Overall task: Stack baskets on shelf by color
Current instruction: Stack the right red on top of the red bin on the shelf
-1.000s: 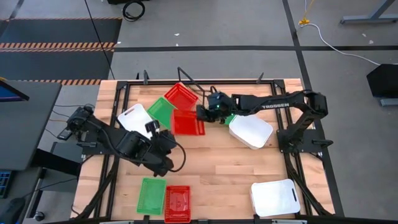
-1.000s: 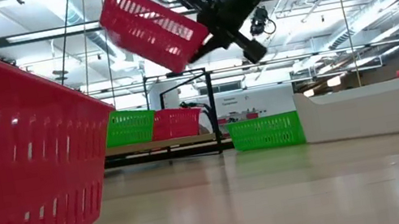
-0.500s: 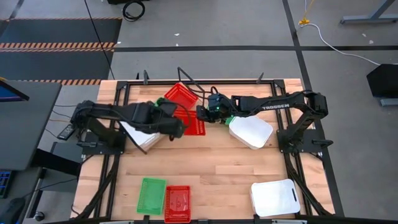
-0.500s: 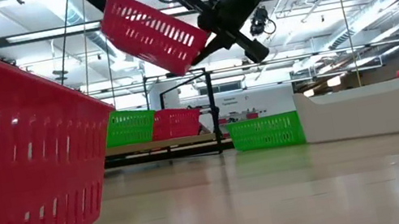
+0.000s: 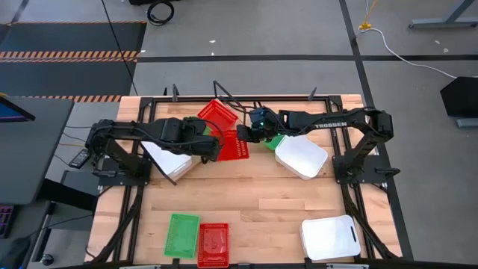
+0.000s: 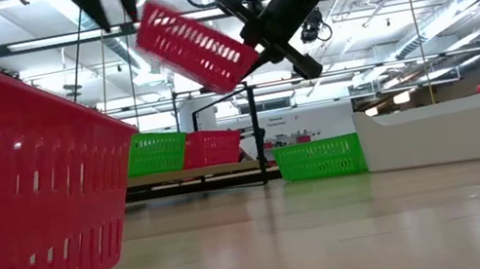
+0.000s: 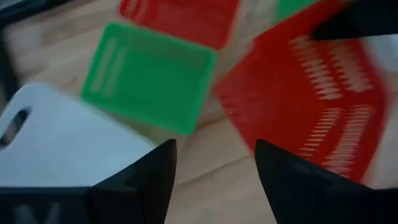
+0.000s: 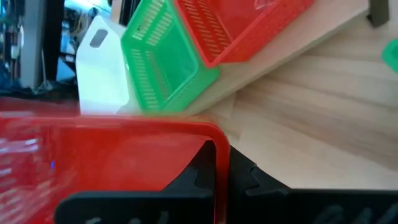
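My right gripper (image 5: 240, 135) is shut on a red basket (image 5: 228, 146) and holds it in the air over the table's far middle. My left gripper (image 7: 214, 180) stands open just left of that basket (image 6: 194, 43), with nothing between its fingers. The shelf (image 8: 298, 53) lies slantwise at the far left. On it rest a red basket (image 5: 218, 113), a green basket (image 8: 165, 62) and a white basket (image 5: 168, 158). Parts of the green and white ones are hidden under my left arm in the high view. My right gripper pinches the red basket's end wall at its rim (image 8: 214, 152), one finger inside the basket and one outside. The fingers come at a slant from the table's right. The basket is lifted clear of the table and shelf and hangs tilted (image 6: 194, 43).
A white basket (image 5: 301, 157) and a green basket (image 6: 320, 158) lie right of the held one. At the near edge stand a green basket (image 5: 181, 233), a red basket (image 5: 213, 243) and a white basket (image 5: 331, 237). Bare wood lies between these groups.
My left gripper has swung from the table's middle toward the far edge, beside the held red basket, and opened. My right gripper has kept its hold, and the red basket has shifted a little toward the right.
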